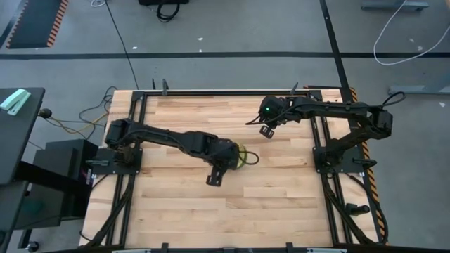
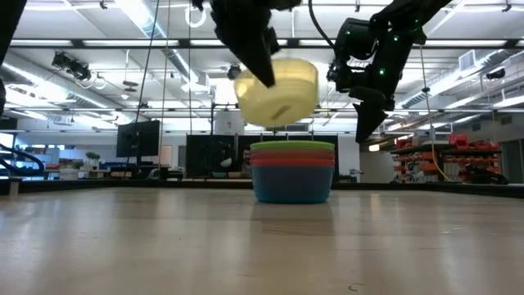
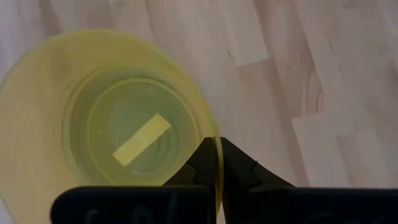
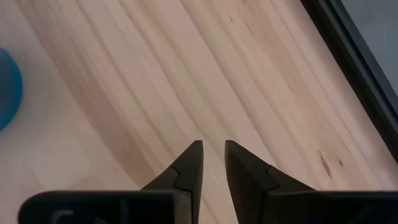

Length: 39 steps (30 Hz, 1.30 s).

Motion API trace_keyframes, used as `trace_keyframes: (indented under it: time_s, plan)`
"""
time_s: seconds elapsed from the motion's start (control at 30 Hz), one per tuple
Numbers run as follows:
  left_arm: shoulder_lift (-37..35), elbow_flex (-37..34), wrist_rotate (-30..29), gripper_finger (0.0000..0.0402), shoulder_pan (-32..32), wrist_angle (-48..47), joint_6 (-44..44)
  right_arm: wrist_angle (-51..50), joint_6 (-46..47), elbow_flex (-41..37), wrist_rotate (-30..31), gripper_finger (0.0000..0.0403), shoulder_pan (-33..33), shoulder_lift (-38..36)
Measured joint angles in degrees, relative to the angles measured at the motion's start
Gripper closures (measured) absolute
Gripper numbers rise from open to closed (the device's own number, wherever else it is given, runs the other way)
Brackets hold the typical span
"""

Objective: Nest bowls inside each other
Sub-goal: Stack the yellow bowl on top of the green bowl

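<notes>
— Pinched between the two dark fingers of my left hand is the rim of a small round translucent yellow plastic bowl. The fingers are closed down to the thickness of that thin wall, one inside the bowl and one outside.

— Where is that bowl?

— Up in the air, clear of the pale wooden plank worktop. From the low view it hangs tilted, just above and a little to one side of a stack of nested round plastic bowls. A yellow strip lies flat in its bottom.

— What is in the stack?

— A green bowl on top, then an orange rim, a pink-magenta rim under that, and a blue bowl at the base, standing on the worktop. I cannot tell whether more sit inside.

— And your other hand?

— My right hand hovers over bare wood towards the far right part of the worktop, apart from the stack. Its fingers stand a narrow gap apart with nothing between them. The blue bowl's edge shows at the side of its wrist view.
</notes>
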Motion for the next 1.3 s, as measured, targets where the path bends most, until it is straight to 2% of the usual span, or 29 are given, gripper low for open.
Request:
trace_keyframes:
  time_s: [0.33,0.6,0.93,1.3]
  plan:
    - [6.02,0.03,-1.25,0.0393,1.69,2.54,3.71,0.82,0.04,0.04,-0.15,0.0328,0.26,-0.02]
    - [6.66,0.07,-2.06,0.0393,4.77,3.87,4.42,1.26,0.02,0.04,-0.18,0.0328,0.52,-0.02]
    - [7.94,0.02,-2.00,0.0393,4.12,2.48,4.44,1.56,0.09,0.04,-0.18,0.0328,0.55,-0.02]
    - [8.06,0.02,-2.78,0.0327,4.07,3.50,4.59,1.57,1.27,0.04,-0.18,0.0328,0.55,-0.02]
